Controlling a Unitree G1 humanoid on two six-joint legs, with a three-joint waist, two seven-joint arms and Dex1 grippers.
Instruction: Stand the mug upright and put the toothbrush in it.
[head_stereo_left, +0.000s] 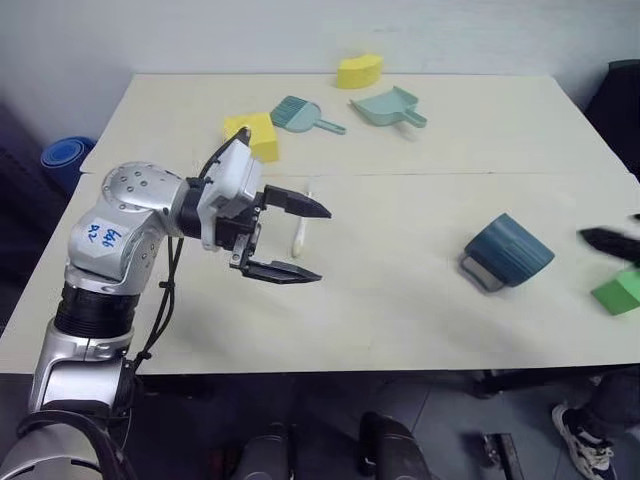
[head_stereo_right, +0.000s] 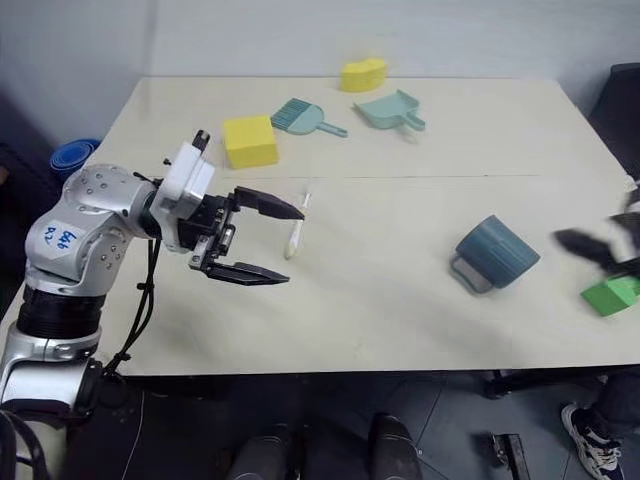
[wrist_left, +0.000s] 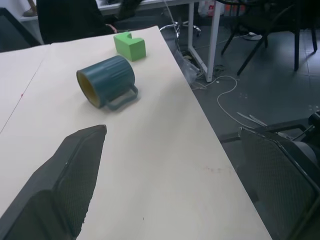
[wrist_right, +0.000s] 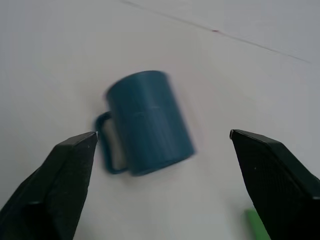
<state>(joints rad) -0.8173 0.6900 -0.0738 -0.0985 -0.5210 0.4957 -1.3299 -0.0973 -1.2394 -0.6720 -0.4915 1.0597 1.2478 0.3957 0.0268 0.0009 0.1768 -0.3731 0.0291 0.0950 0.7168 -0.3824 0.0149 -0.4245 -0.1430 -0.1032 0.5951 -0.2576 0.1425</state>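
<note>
The dark teal ribbed mug (head_stereo_left: 508, 250) lies on its side at the table's right, its handle on the near side. Its yellow-lined mouth (wrist_left: 86, 90) faces my left gripper. The slim white toothbrush (head_stereo_left: 300, 232) lies flat near the table's middle, just behind my left gripper (head_stereo_left: 322, 245). That gripper hovers open above the table, pointing right toward the mug with nothing between its fingers. My right gripper (wrist_right: 164, 133) is open and blurred at the table's right edge (head_stereo_right: 585, 245). It points at the mug (wrist_right: 147, 122) from a short distance and touches nothing.
A green block (head_stereo_left: 620, 290) sits right of the mug under my right gripper. At the back lie a yellow block (head_stereo_left: 255, 135), a teal hand brush (head_stereo_left: 300, 115), a mint dustpan (head_stereo_left: 390, 107) and a yellow piece (head_stereo_left: 358, 70). A person's shoe (head_stereo_left: 580, 435) shows below the table's right corner.
</note>
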